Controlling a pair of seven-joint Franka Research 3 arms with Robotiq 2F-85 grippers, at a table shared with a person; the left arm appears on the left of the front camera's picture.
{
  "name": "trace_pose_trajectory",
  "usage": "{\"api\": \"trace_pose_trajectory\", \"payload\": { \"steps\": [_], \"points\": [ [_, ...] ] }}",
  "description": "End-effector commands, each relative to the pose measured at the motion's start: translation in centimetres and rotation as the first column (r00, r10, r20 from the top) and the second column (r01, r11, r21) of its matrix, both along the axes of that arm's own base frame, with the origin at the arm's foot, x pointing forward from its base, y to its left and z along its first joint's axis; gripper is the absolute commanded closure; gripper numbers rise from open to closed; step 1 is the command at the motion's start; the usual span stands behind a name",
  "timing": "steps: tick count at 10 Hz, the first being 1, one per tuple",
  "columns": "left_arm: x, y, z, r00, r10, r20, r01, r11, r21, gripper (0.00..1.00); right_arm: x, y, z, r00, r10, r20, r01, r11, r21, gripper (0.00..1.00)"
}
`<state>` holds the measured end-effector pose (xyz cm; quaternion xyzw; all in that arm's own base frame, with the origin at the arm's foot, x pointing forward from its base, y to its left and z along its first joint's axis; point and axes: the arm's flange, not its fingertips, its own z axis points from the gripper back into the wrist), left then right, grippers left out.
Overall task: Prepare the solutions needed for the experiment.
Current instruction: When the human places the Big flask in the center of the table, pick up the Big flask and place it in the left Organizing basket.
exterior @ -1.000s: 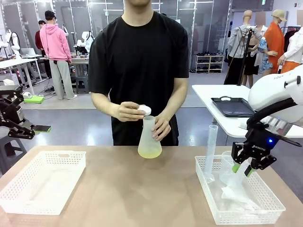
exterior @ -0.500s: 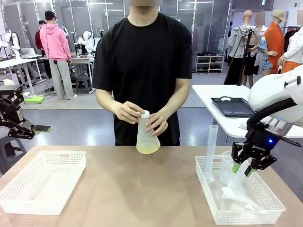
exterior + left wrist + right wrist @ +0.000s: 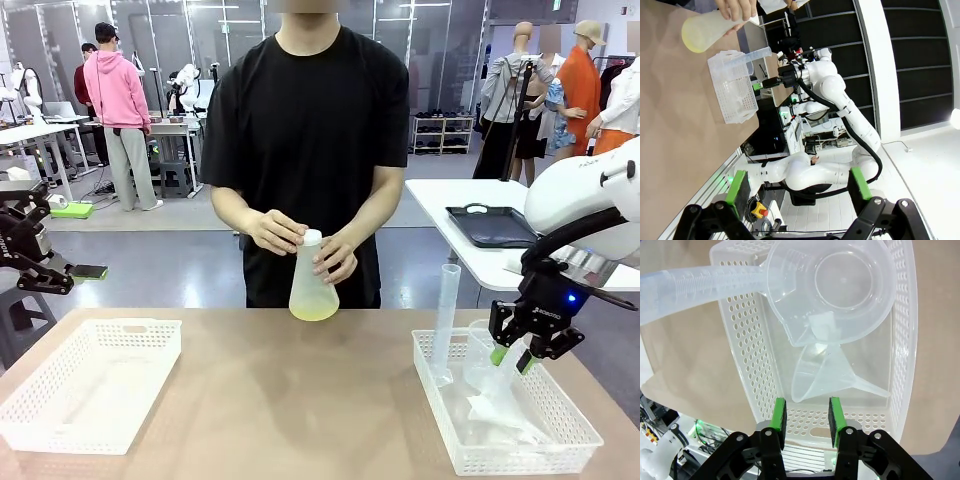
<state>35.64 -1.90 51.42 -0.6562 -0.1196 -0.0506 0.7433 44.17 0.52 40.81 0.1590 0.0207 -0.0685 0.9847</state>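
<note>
The person at the far side holds a frosted conical flask (image 3: 313,285) in both hands, lifted off the table and slightly tilted. The pale yellow-green solution (image 3: 314,312) pools in its base, and a white stopper (image 3: 311,237) sits in its neck. The flask (image 3: 710,30) also appears sideways in the left wrist view. My left gripper (image 3: 80,272) (image 3: 798,185) is open, off the table's left edge and far from the flask. My right gripper (image 3: 510,357) (image 3: 807,420) hangs open over the right basket (image 3: 440,440), nothing between its fingers.
The right basket (image 3: 755,385) holds a clear funnel (image 3: 825,375), a clear beaker (image 3: 840,285) and a tall graduated cylinder (image 3: 446,315) (image 3: 685,287). A white basket (image 3: 90,385) sits at the table's left. Bare tabletop lies between the baskets.
The person has pressed the white stopper into the flask's neck and lifted the flask off the table. Neither arm has moved.
</note>
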Motion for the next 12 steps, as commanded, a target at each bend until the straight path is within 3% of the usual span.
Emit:
{"api": "trace_pose_trajectory", "payload": {
  "steps": [1,3,6,9,12],
  "points": [
    [-0.1,-0.1,0.1,1.000,-0.007,0.010,0.007,1.000,-0.018,0.00,0.0,0.0,0.0,1.000,0.001,0.000,-0.001,1.000,0.000,0.56],
    [-0.1,-0.1,0.1,1.000,-0.007,0.010,0.007,1.000,-0.018,0.00,0.0,0.0,0.0,1.000,0.000,0.000,0.000,1.000,0.000,0.56],
    [-0.1,-0.1,0.1,1.000,-0.007,0.010,0.007,1.000,-0.018,0.00,-3.5,2.6,9.2,0.956,-0.004,0.294,-0.007,0.999,0.037,0.56],
    [-0.1,-0.1,0.1,1.000,-0.007,0.010,0.007,1.000,-0.018,0.00,-6.8,2.9,15.4,0.874,-0.081,0.479,-0.068,0.955,0.287,0.56],
    [-0.1,-0.1,0.1,1.000,-0.007,0.010,0.007,1.000,-0.018,0.00,-8.6,2.4,17.5,0.890,-0.111,0.443,-0.140,0.857,0.496,0.56]
  ]
}}
